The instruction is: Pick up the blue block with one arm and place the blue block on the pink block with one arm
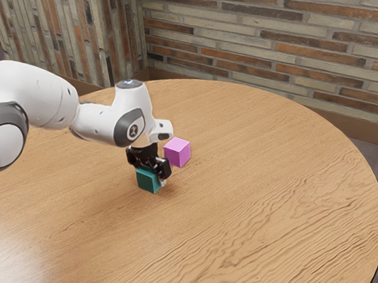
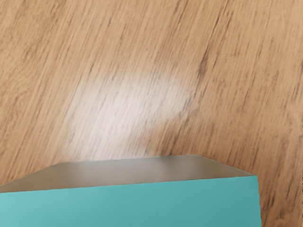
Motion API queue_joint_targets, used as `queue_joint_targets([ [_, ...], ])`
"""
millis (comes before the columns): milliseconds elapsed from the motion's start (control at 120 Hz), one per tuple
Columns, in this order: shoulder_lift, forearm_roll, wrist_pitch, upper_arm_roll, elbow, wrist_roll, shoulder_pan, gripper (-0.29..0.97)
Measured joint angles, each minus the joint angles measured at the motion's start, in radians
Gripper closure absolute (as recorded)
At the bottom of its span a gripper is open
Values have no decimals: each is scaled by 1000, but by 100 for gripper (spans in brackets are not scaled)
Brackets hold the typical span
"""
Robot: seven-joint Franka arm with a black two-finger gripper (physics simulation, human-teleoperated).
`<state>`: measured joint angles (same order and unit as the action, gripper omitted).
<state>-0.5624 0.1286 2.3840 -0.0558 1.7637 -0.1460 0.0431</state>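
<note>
Jaws grip the blue block [image 1: 148, 181] from two sides, near the pink block [image 1: 177, 152].

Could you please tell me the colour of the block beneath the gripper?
The block is teal, clearest in the wrist view.

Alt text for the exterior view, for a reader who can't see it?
A white robot arm from the exterior view's left has its black gripper right over a teal block on a round wooden table. A pink block sits close by, toward the brick wall behind.
</note>
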Motion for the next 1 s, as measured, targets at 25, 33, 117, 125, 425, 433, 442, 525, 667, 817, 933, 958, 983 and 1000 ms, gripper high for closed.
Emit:
queue_joint_targets([
  [25, -1, 5, 0, 0, 0, -1, 0, 13],
  [33, -1, 6, 0, 0, 0, -1, 0, 15],
  [117, 0, 10, 1, -2, 1, -3, 0, 28],
  [125, 0, 10, 1, -2, 1, -3, 0, 28],
  [425, 23, -89, 0, -3, -69, 17, 6, 45],
  [433, 22, -94, -1, -3, -76, 18, 6, 46],
  [442, 21, -98, -2, -3, -84, 19, 5, 46],
  [525, -2, -136, -21, -1, -175, 33, 1, 49],
  [667, -82, -181, -59, 33, -338, 59, -24, 49],
  [817, -126, -185, -80, 37, -413, 65, -28, 47],
  [933, -144, -188, -88, 38, -444, 66, -29, 47],
  [958, -149, -191, -89, 43, -451, 66, -30, 48],
  [983, -156, -194, -91, 49, -462, 67, -34, 49],
  [1000, -162, -196, -91, 51, -470, 68, -35, 49],
])
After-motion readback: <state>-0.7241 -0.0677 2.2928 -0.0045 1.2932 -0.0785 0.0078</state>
